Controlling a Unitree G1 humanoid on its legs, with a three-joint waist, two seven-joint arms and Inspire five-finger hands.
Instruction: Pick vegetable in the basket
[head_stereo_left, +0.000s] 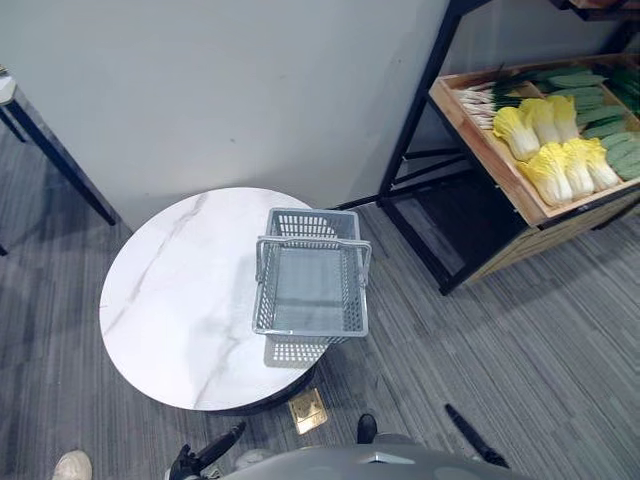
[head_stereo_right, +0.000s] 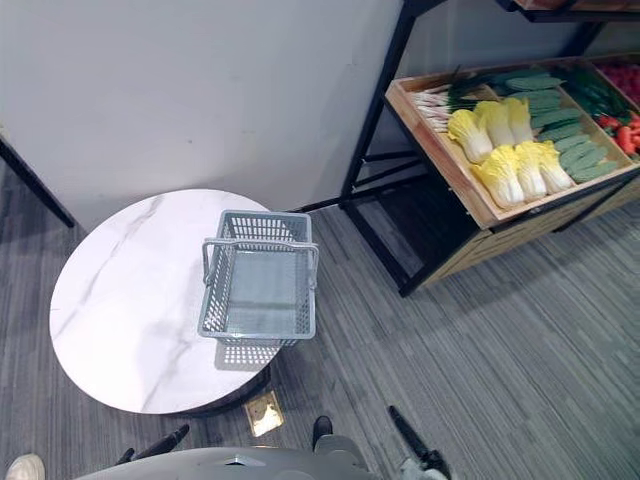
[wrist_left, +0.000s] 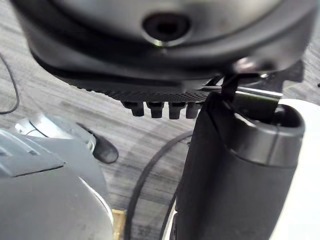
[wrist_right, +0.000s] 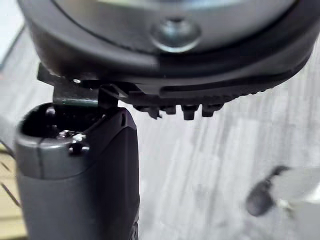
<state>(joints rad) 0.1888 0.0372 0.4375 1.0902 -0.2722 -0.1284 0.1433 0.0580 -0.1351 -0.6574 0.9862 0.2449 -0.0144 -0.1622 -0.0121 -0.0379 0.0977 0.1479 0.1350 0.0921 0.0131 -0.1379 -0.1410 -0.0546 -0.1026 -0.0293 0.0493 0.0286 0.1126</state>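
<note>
One grey basket (head_stereo_left: 308, 226) stands empty on the one round marble table (head_stereo_left: 170, 300), near its right edge, handles upright. The vegetables are well apart from it, in one wooden crate (head_stereo_left: 487, 155) on the shelf to the right: six cabbages (head_stereo_left: 548, 172) in two groups of three, and cucumbers (head_stereo_left: 600, 115) too overlapped to count. The left hand (head_stereo_left: 215, 450) and right hand (head_stereo_left: 468, 433) hang over the floor, higher than the table top, fingers straight, holding nothing.

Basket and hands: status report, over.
Left hand, right hand higher than the table top, open. Basket on the marble table, no vegetable in it. Cabbages in shelf crate. Path unobstructed.
</note>
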